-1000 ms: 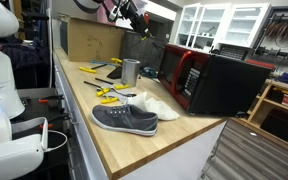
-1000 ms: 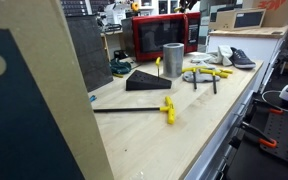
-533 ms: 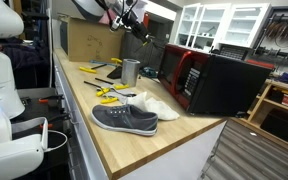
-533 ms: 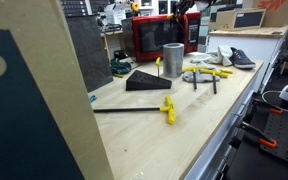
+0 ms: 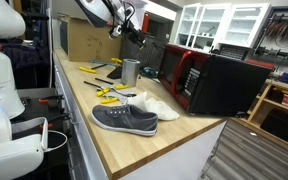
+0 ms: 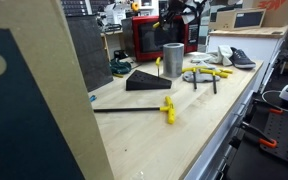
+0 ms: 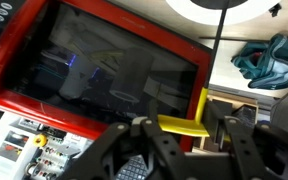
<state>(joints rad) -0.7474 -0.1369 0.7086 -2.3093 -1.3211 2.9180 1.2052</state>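
My gripper (image 7: 184,135) is shut on a yellow T-handled hex key held between its two black fingers. It hangs in the air in front of the red microwave (image 7: 104,70), above and a little behind the upright metal cup (image 5: 130,71) on the wooden workbench. The gripper shows high up in both exterior views (image 5: 132,22) (image 6: 174,14), with the cup (image 6: 173,57) below it. The yellow handle looks small in the exterior views.
The red microwave (image 5: 189,78) stands at the bench's back. A grey shoe (image 5: 124,119) and white cloth (image 5: 156,103) lie near the front. Yellow-handled tools (image 5: 109,93), a black wedge (image 6: 144,80), a yellow-handled rod (image 6: 167,108) and a cardboard box (image 5: 89,40) are on the bench.
The gripper has moved down and sideways through the air with the yellow hex key, coming closer above the metal cup. Nothing on the bench has moved.
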